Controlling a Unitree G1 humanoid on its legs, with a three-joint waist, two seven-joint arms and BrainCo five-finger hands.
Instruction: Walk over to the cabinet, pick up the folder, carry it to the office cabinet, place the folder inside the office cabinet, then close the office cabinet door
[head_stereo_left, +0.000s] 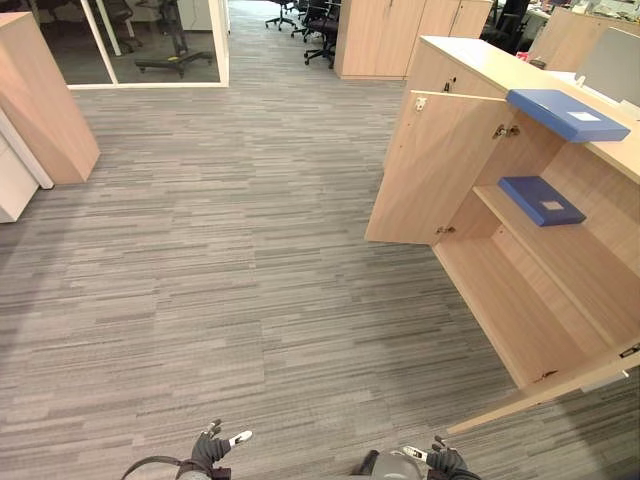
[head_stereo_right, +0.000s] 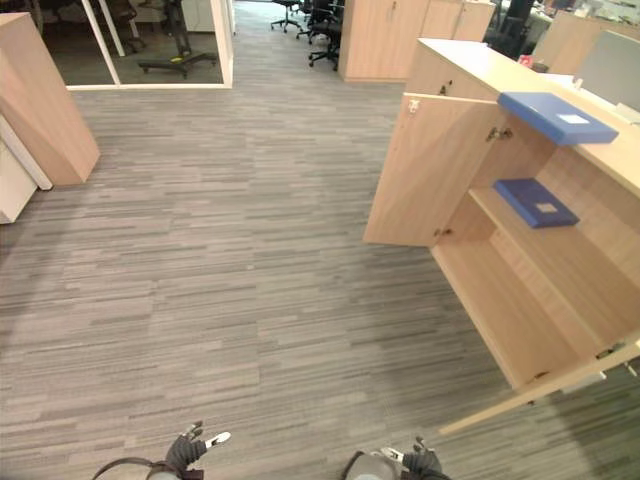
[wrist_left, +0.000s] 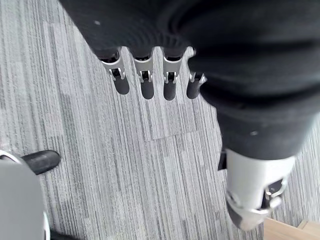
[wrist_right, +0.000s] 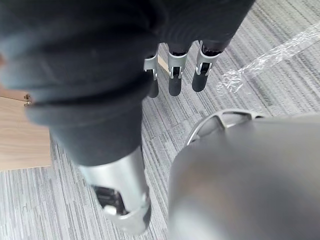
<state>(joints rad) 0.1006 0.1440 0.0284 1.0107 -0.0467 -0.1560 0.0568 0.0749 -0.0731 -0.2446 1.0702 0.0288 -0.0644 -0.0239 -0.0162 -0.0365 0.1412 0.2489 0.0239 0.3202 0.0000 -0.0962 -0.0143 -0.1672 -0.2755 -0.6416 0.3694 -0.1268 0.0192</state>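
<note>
The left hand (head_stereo_left: 208, 450) and the right hand (head_stereo_left: 443, 461) hang low over the floor. Both are loose, with straight fingers (wrist_left: 146, 85), and they hold nothing. The floor is a grey carpet (head_stereo_left: 230, 280) with thin stripes, flat and a bit rough. Off to the robot's right stands the office cabinet (head_stereo_left: 480, 60), a boxy thing of pale, smooth wood. Its two flat doors are wide open, one door (head_stereo_left: 430, 170) on the far side and the other door (head_stereo_left: 560, 385) on the near side. One blue folder (head_stereo_left: 541, 200) lies flat on the shelf (head_stereo_left: 580, 250) inside, thin and stiff, with a small white label. A second blue folder (head_stereo_left: 566, 113) lies on top of the cabinet. I think the folder on the shelf is in its place, if it is the one meant. The doors are not shut yet, and the robot is well apart from them.
</note>
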